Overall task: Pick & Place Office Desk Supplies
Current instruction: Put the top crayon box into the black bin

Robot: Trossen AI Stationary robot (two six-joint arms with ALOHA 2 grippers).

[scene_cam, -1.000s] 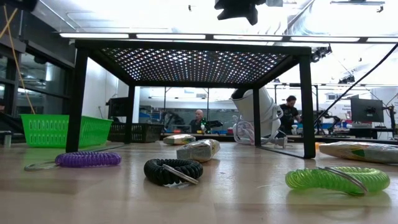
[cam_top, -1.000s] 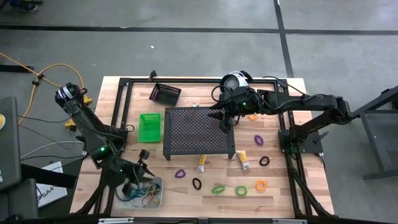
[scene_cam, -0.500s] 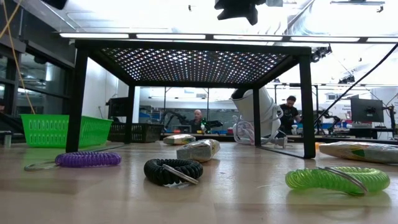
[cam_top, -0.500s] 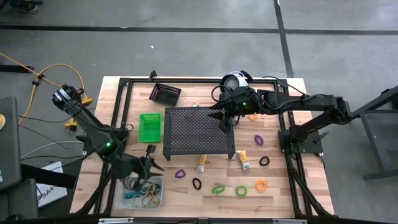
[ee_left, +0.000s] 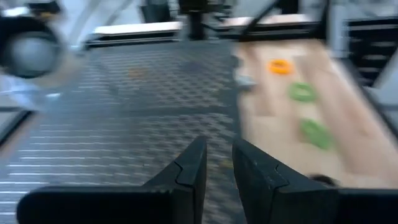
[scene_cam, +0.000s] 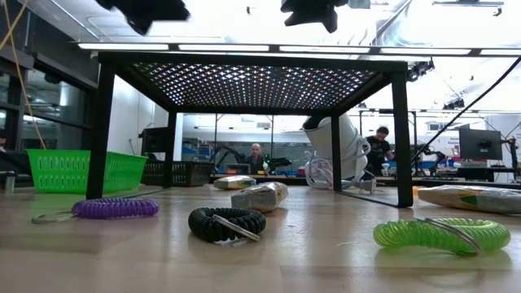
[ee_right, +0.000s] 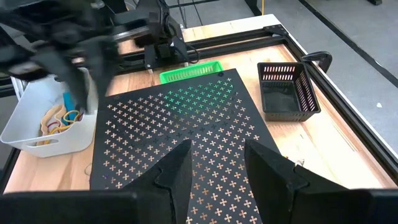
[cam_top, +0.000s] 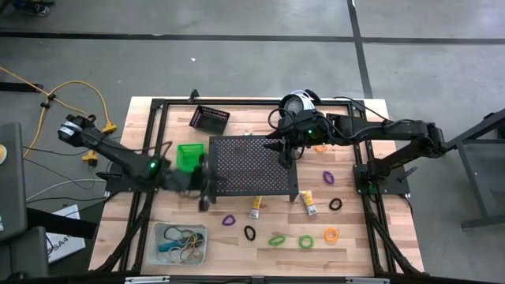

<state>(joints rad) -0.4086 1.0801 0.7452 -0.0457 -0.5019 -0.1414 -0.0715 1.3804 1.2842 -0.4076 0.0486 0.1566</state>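
**Both grippers over the stand, nothing held**

Beside the perforated stand [cam_top: 252,167], loops [cam_top: 277,239] lie on wood. Our left gripper [ee_left: 216,163], fingers slightly parted and empty, hangs over its near-left corner; our right gripper [ee_right: 214,158], spread and empty, over its far edge.

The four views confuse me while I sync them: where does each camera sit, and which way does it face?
High: overhead, straight down; both arms, left gripper at the black stand.
Low: table height, level past the purple loop; grippers overhead.
Left wrist: past its fingers across the stand.
Right wrist: above the stand toward the clear bin; right gripper open.
Shared: stand.
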